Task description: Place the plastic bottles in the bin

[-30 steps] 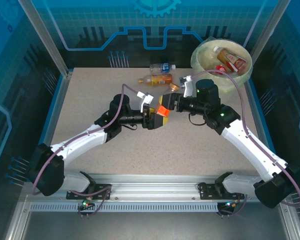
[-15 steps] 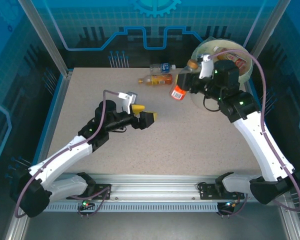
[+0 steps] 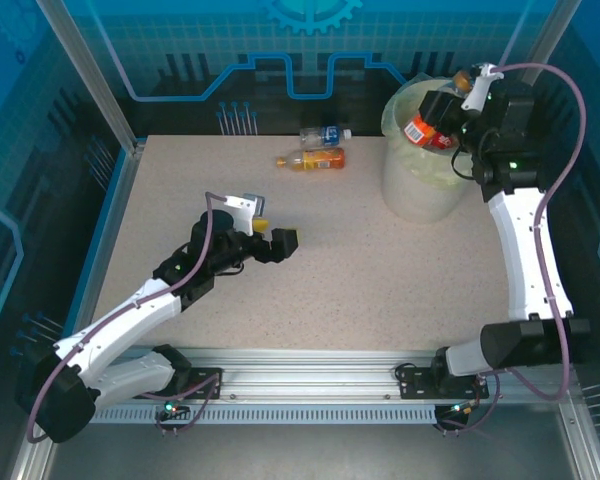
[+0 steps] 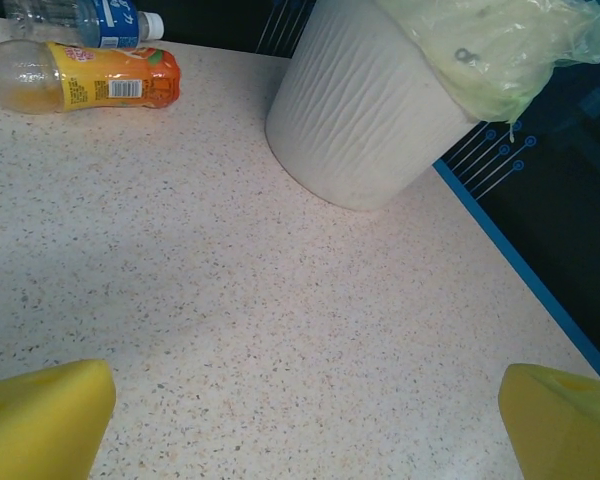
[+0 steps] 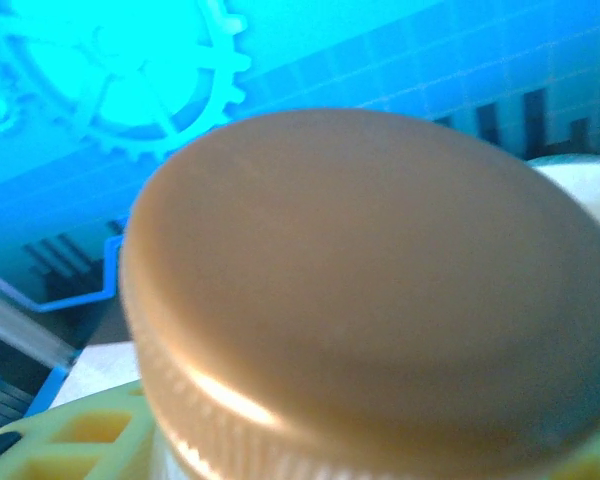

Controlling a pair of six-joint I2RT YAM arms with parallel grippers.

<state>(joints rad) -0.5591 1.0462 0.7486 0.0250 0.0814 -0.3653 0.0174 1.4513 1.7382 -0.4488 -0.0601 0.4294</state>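
My right end effector (image 3: 442, 105) clamps a bottle (image 3: 418, 130) over the bin (image 3: 412, 190). My left end effector (image 3: 277, 240) stands apart, left of the bin.

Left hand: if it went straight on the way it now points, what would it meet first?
Probably the bin, low on its ribbed wall, with bare table between, though depth is hard to judge. The orange bottle and blue-labelled bottle lie left of that line.
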